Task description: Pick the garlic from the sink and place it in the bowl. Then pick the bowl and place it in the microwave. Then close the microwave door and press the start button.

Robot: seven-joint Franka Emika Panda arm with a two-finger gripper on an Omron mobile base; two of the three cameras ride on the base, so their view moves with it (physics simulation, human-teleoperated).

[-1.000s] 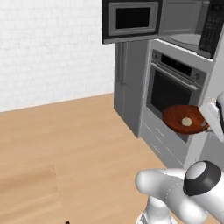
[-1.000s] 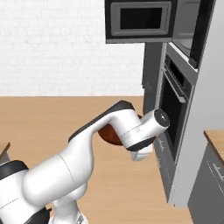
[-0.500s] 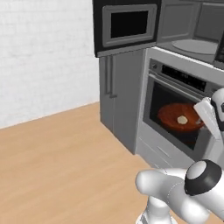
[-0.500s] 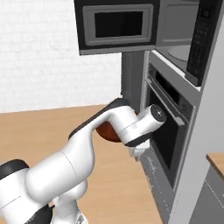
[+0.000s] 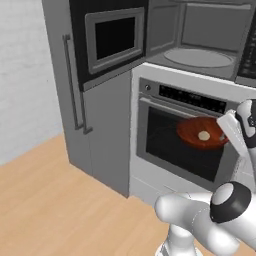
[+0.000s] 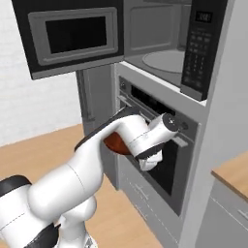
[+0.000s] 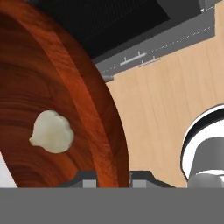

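Garlic (image 7: 51, 131) sits in the bowl (image 7: 65, 109), whose rim the gripper (image 7: 113, 177) pinches. The microwave (image 5: 200, 45) cavity lies above and ahead of the gripper. Tilting the bowl on the lift, or clipping the oven (image 5: 185, 135) front or cavity sill, could spill the garlic.

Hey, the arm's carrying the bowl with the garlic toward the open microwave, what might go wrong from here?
1. The tool pinches only the rim of the bowl, so the bowl could tip or slip, and the loose garlic could roll out.
2. The bowl sits low, in front of the oven; raising it to the microwave could knock it against the ledge below the cavity.
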